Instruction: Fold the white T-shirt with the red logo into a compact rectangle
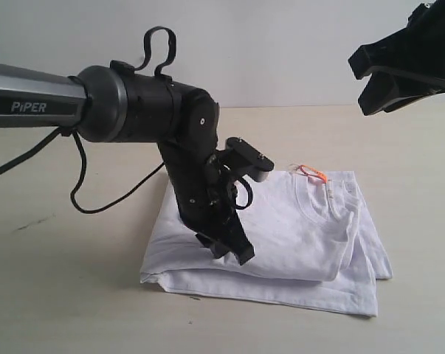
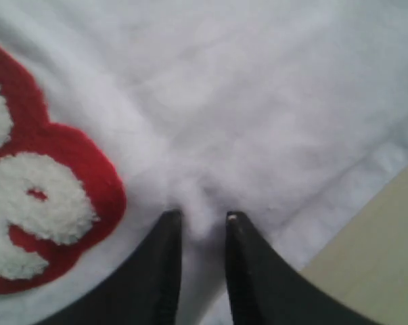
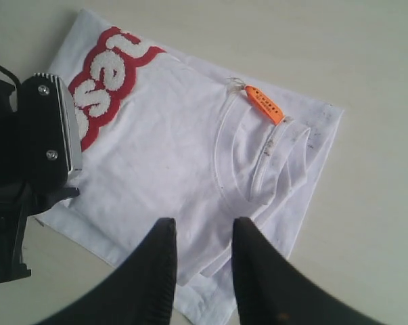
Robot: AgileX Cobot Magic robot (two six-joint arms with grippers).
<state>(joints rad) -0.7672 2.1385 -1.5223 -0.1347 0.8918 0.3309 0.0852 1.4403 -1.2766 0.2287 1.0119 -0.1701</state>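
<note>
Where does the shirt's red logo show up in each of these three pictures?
Exterior view: no red shows; the left arm hides part of the white T-shirt.
Left wrist view: the red logo sits close beside the jaws, partly cut off by the frame.
Right wrist view: it lies next to the left arm, at the end opposite the collar.
Shared landmark: the left arm.

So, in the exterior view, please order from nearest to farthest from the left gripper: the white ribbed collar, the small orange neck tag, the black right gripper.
1. White ribbed collar: on the white T-shirt, right of the left gripper.
2. Small orange neck tag: just beyond, at the collar's back rim.
3. Black right gripper: raised, upper right.
</note>
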